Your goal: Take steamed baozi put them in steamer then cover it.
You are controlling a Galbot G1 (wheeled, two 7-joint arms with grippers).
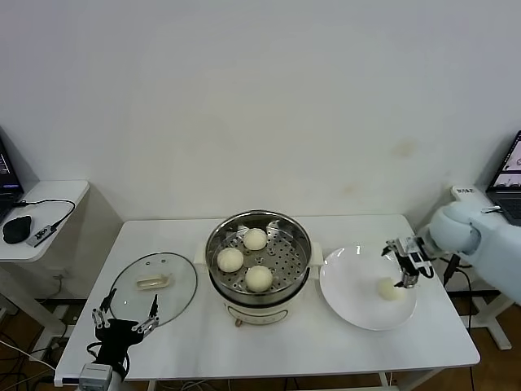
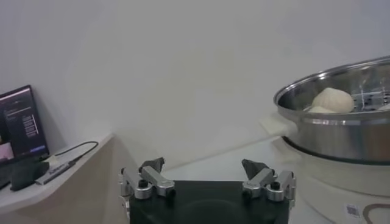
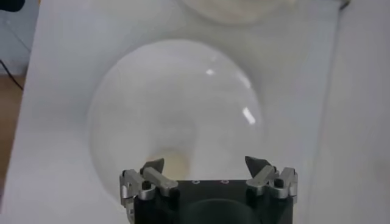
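The steel steamer (image 1: 259, 259) stands mid-table on its white base, with three baozi (image 1: 255, 239) (image 1: 230, 259) (image 1: 259, 278) on its perforated tray. A fourth baozi (image 1: 387, 288) lies on the white plate (image 1: 350, 305) to the right. My right gripper (image 1: 405, 261) is open just above and beside that bun; in the right wrist view the gripper (image 3: 206, 164) hangs over the plate (image 3: 177, 103) with the bun (image 3: 175, 163) near one finger. The glass lid (image 1: 153, 285) with its beige handle lies flat at the left. My left gripper (image 1: 124, 320) is open and empty at the table's front left corner.
A side table (image 1: 49, 199) with a mouse and cables stands at the far left. A laptop (image 1: 509, 171) sits at the far right. The left wrist view shows my left gripper (image 2: 206, 167), the steamer's rim (image 2: 329, 91) and a screen (image 2: 24, 122).
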